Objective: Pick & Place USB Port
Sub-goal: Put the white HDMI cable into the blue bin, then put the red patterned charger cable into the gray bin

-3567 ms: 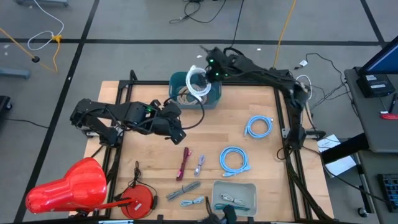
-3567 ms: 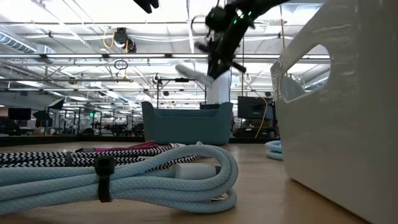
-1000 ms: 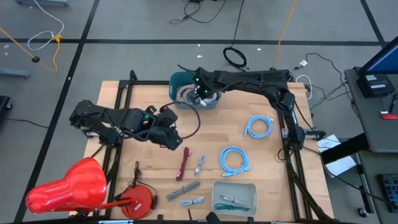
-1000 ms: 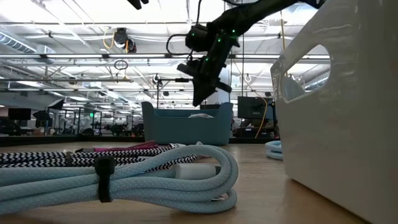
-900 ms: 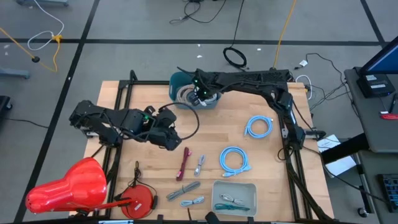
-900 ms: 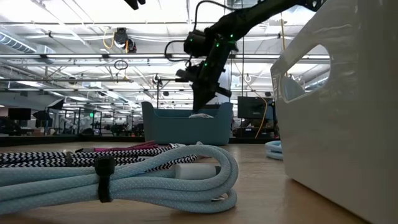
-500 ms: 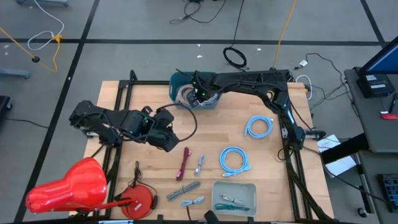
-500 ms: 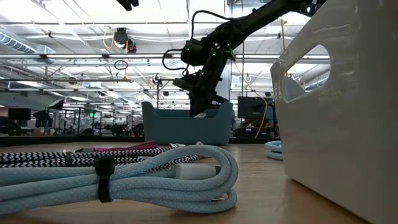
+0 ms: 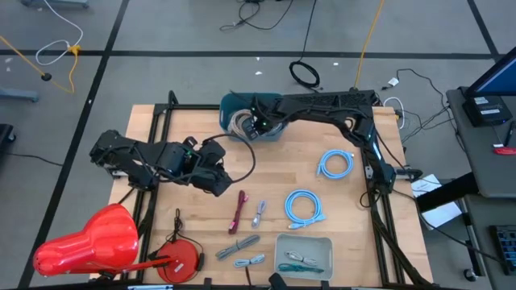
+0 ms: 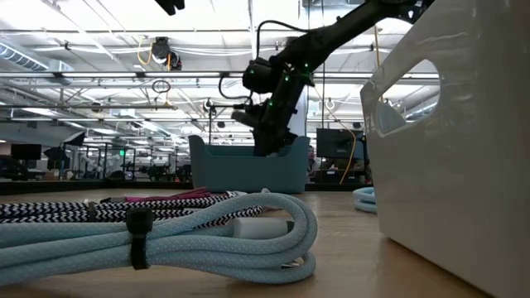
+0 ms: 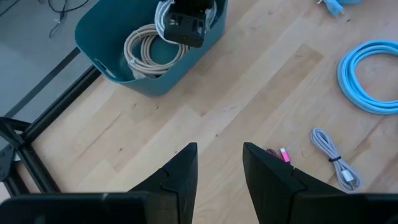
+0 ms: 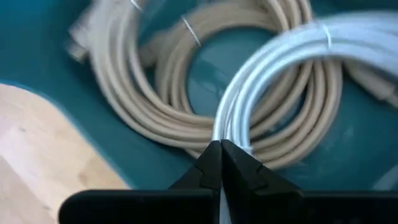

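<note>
A white coiled cable [image 12: 292,74] lies inside a teal plastic bin [image 9: 240,103] at the surface's twelve o'clock edge, on top of a beige coiled cable [image 12: 155,106], with the right gripper [image 12: 221,152] reaching into the bin and its fingers pinching the white coil. The left gripper [image 11: 219,165] hovers over the bare wooden surface [image 9: 282,169] toward nine o'clock, fingers spread. Two light blue coiled cables [image 9: 304,206] lie toward three o'clock, and a white rectangular tray [image 9: 304,242] sits at six o'clock.

Two blue cable coils [image 9: 334,163] [image 9: 302,206], two bins [image 9: 234,104] [image 9: 304,242], two arms [image 9: 161,157] [image 9: 322,103].
</note>
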